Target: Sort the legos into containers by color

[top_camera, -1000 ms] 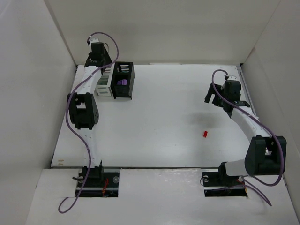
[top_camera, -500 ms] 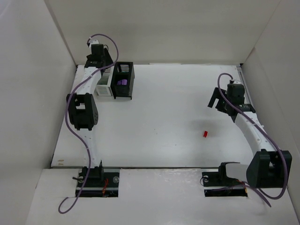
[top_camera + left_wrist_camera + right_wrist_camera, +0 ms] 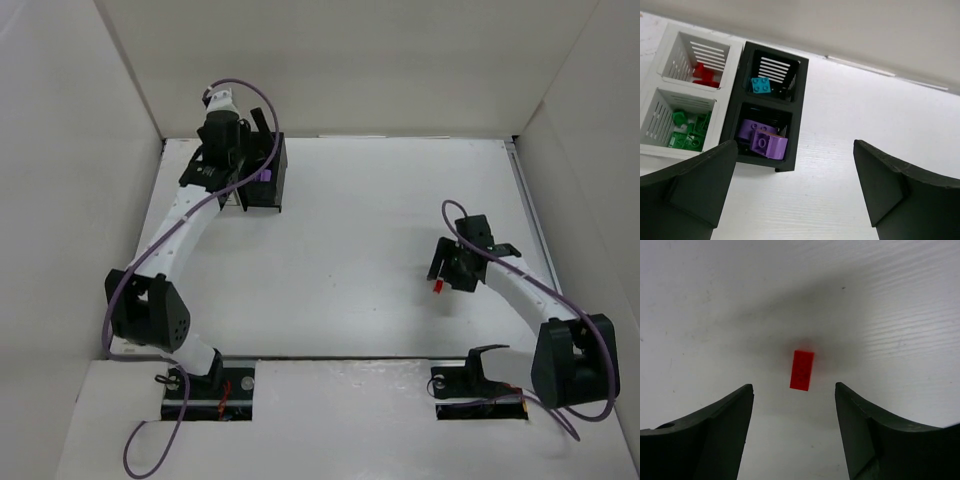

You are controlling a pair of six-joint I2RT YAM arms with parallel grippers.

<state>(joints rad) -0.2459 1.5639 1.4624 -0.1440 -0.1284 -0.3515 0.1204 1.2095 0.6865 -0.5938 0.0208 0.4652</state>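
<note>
The left gripper (image 3: 795, 146) was held over the boxes with its jaws spread wide and nothing between them. The white box (image 3: 732, 85) was seen to hold red bricks (image 3: 705, 75) in its far compartment and green bricks (image 3: 687, 132) in its near one. The black box (image 3: 799, 115), joined to it, held a teal brick (image 3: 761, 85) and purple bricks (image 3: 762, 140). The right gripper (image 3: 794, 386) was lowered over a lone red brick (image 3: 802, 370) lying on the table (image 3: 890, 315), jaws parted either side, neither touching it.
</note>
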